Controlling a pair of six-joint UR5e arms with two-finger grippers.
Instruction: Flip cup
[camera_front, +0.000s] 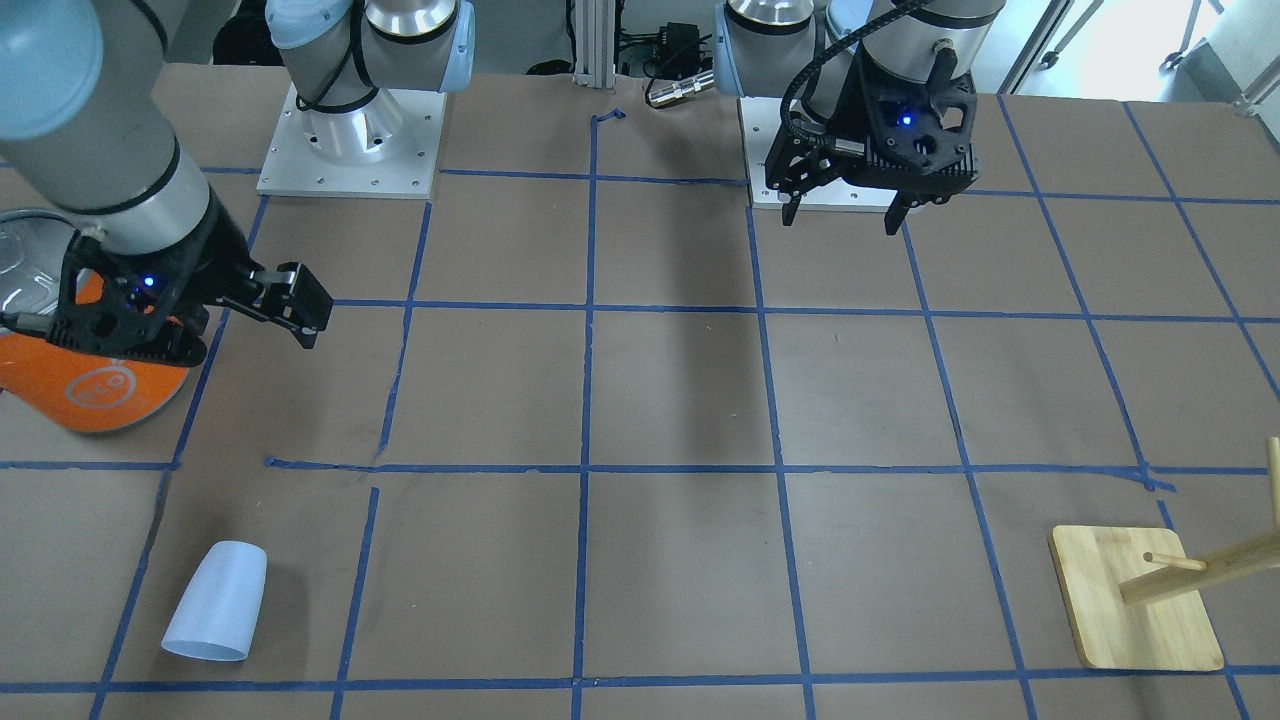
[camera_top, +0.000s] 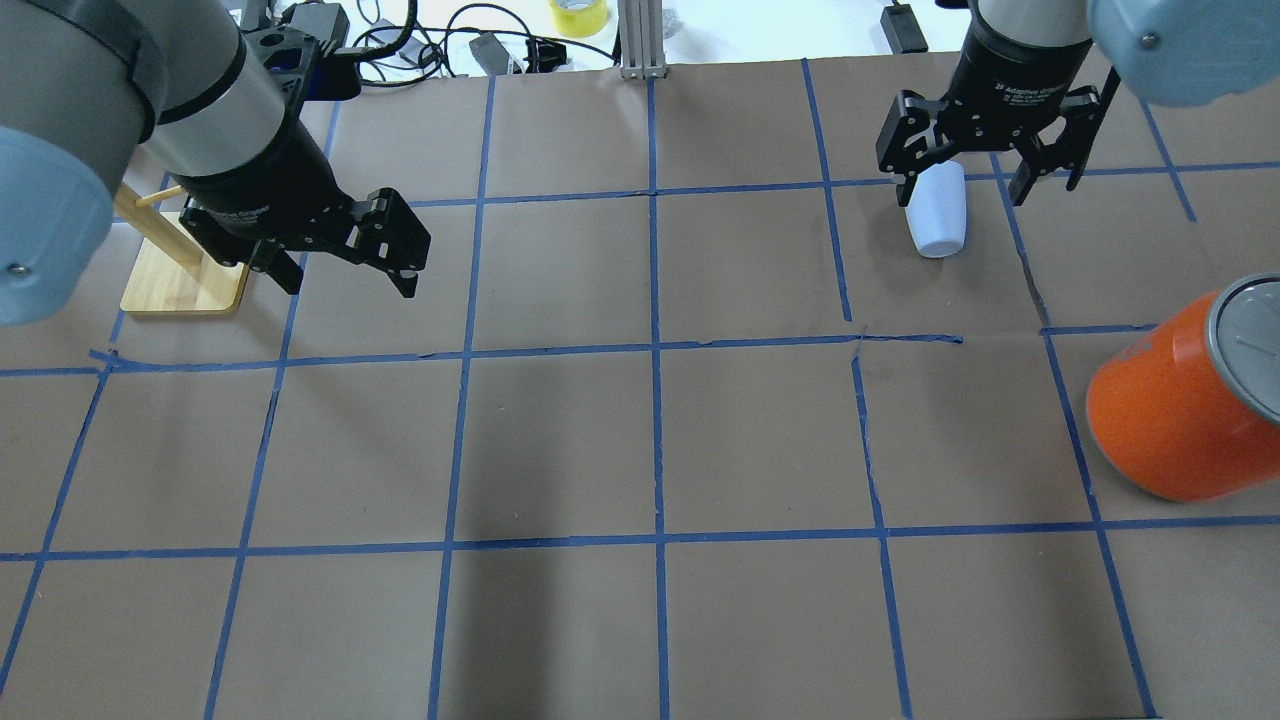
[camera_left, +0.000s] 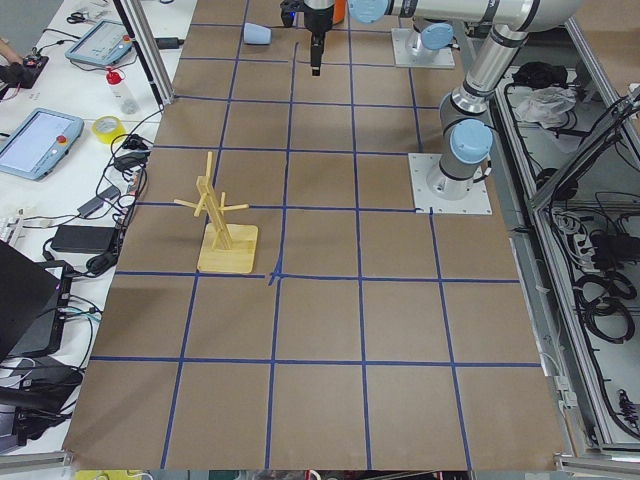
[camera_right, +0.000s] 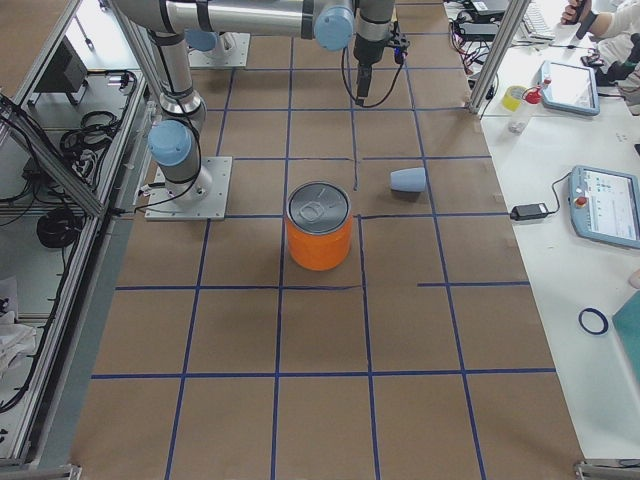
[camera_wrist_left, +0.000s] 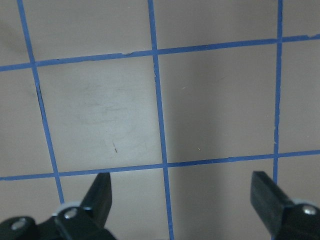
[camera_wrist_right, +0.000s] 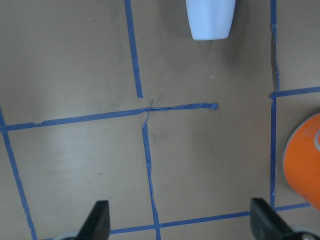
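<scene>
The cup (camera_front: 215, 600) is a small pale blue-white tumbler lying on its side on the brown table, far from the robot on its right side. It also shows in the overhead view (camera_top: 938, 210), in the exterior right view (camera_right: 408, 180) and at the top edge of the right wrist view (camera_wrist_right: 210, 17). My right gripper (camera_top: 978, 185) is open and empty, held high above the table; in its wrist view (camera_wrist_right: 181, 225) the cup lies well ahead of the fingertips. My left gripper (camera_top: 345, 268) is open and empty over bare table (camera_wrist_left: 184, 200).
A large orange can (camera_top: 1170, 410) with a silver top (camera_right: 320, 235) stands on the robot's right, closer to the robot than the cup. A wooden peg rack on a square base (camera_front: 1130, 610) stands on the robot's left side. Blue tape lines grid the table.
</scene>
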